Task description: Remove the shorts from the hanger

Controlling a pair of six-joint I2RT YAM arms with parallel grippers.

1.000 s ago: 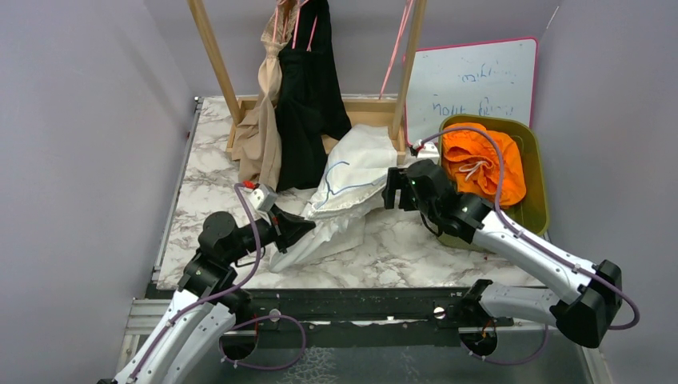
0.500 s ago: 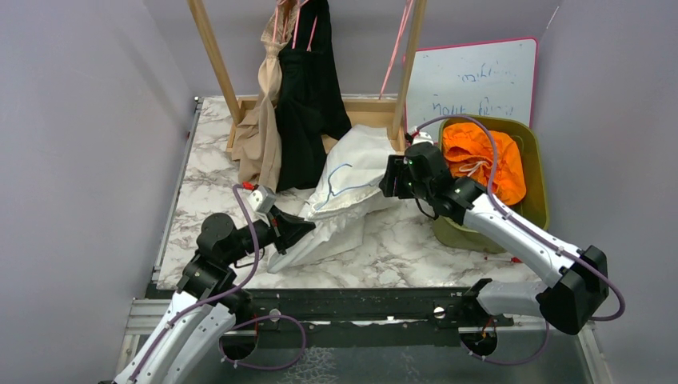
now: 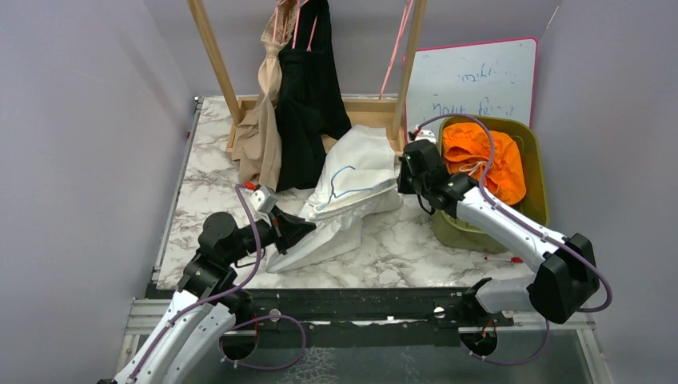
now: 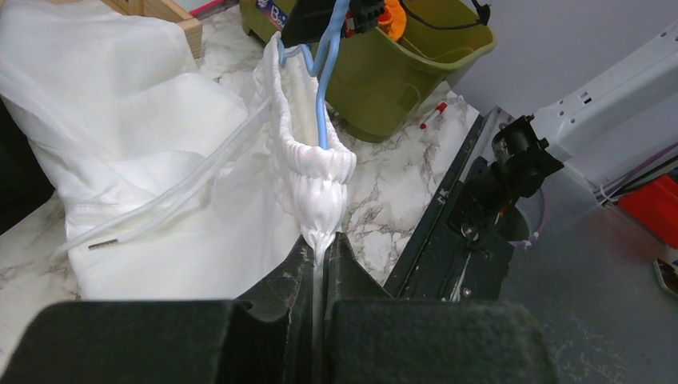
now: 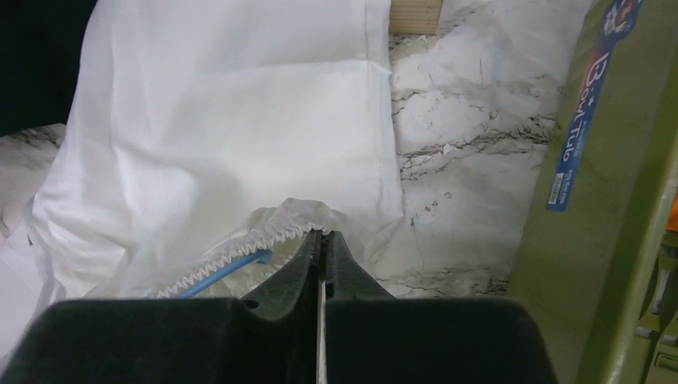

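Note:
The cream-white shorts (image 3: pixel 352 188) lie on the marble table with a blue hanger (image 3: pixel 340 180) threaded through the waistband. My left gripper (image 3: pixel 308 226) is shut on the gathered near end of the waistband (image 4: pixel 316 172), and the blue hanger (image 4: pixel 324 80) rises just beyond it. My right gripper (image 3: pixel 402 182) is shut on the waistband's other end (image 5: pixel 280 224), with white fabric pinched between its jaws and the blue hanger (image 5: pixel 228 272) beside them. Black shorts (image 3: pixel 308 96) and tan shorts (image 3: pixel 260 136) hang from the rack. Orange shorts (image 3: pixel 480 164) lie in the bin.
A wooden rack (image 3: pixel 212 56) stands at the back of the table, its base frame behind the white shorts. An olive-green bin (image 3: pixel 536 200) sits right of my right gripper, close to it. A whiteboard (image 3: pixel 472 80) leans on the back wall.
My right gripper has moved back to the white shorts' waistband and gone from open to shut on it. The left arm has not moved.

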